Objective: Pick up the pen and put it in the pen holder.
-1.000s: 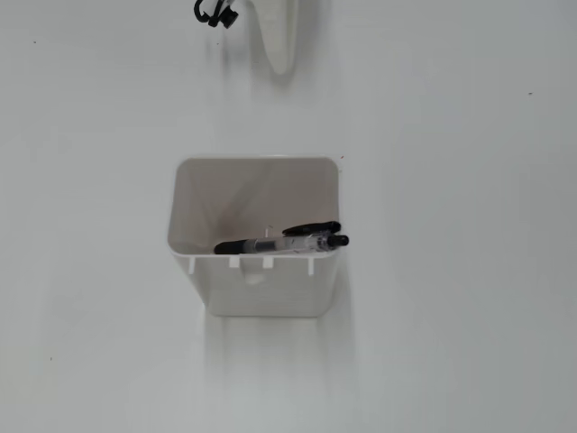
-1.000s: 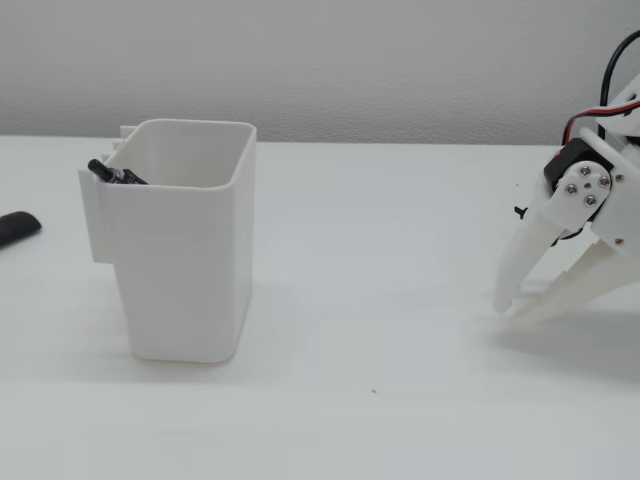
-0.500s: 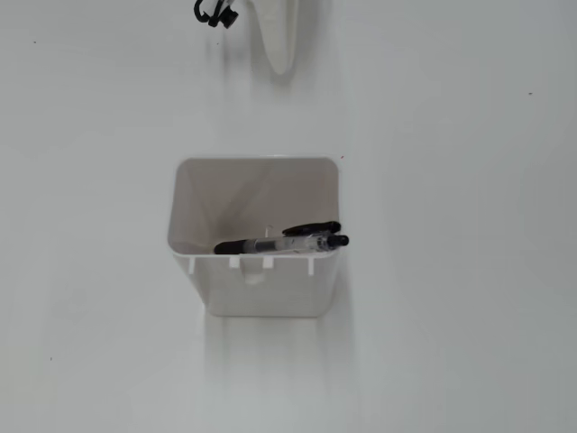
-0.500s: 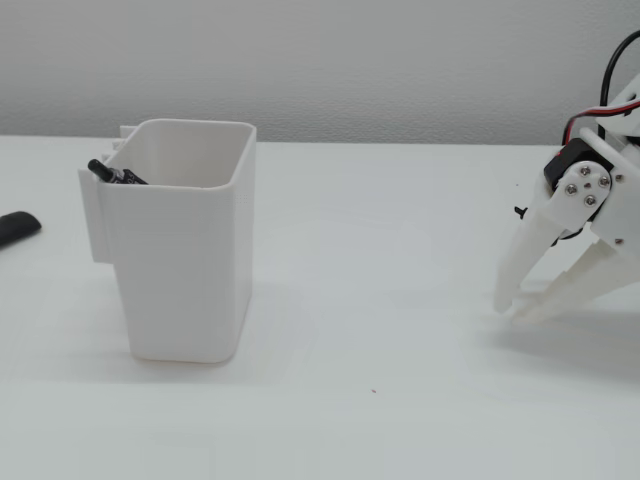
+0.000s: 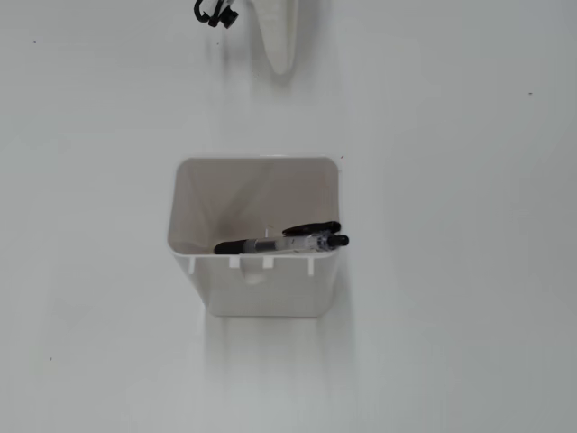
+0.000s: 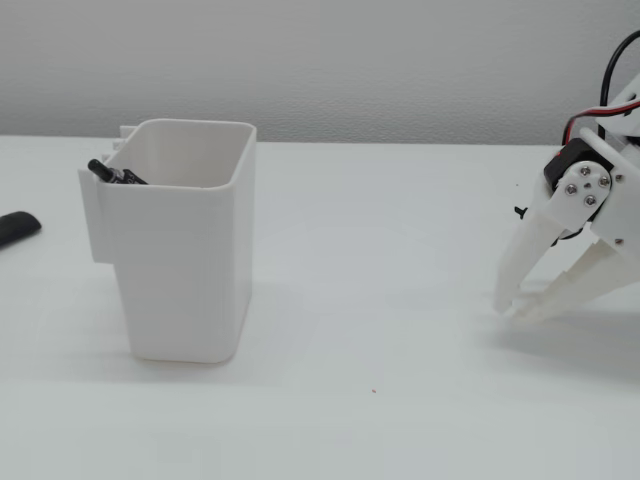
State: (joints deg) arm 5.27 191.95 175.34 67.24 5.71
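Pen (image 5: 281,243) is seen inside pen holder (image 5: 261,293), mid-frame, lying across the lower rim side. Long axis runs left-right in a fixed view, push-button end at right and poking over the rim. Slip-out risk is judged low. Gripper (image 6: 508,309) is parked at right edge, tips nearly together, nothing held.
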